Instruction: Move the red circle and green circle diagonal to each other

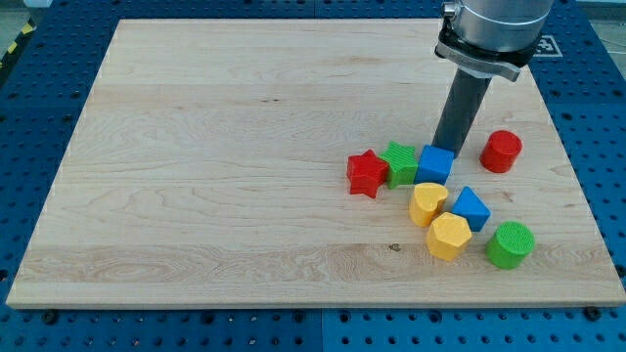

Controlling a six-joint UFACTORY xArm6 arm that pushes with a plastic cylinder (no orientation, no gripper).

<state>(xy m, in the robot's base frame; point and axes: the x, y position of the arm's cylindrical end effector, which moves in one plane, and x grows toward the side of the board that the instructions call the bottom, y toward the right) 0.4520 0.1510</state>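
The red circle (501, 151) stands at the view's right, level with the cluster of blocks. The green circle (511, 243) stands below it near the view's bottom right. The two are apart, nearly one above the other. My tip (445, 147) comes down just behind the blue cube (435, 164), touching or almost touching its top edge, and sits left of the red circle.
A red star (368, 173) and a green star (399, 163) lie left of the blue cube. A yellow heart (427, 203), a yellow hexagon (449, 236) and a blue triangle-like block (470, 207) lie below it. The wooden board (245, 147) ends near the view's right.
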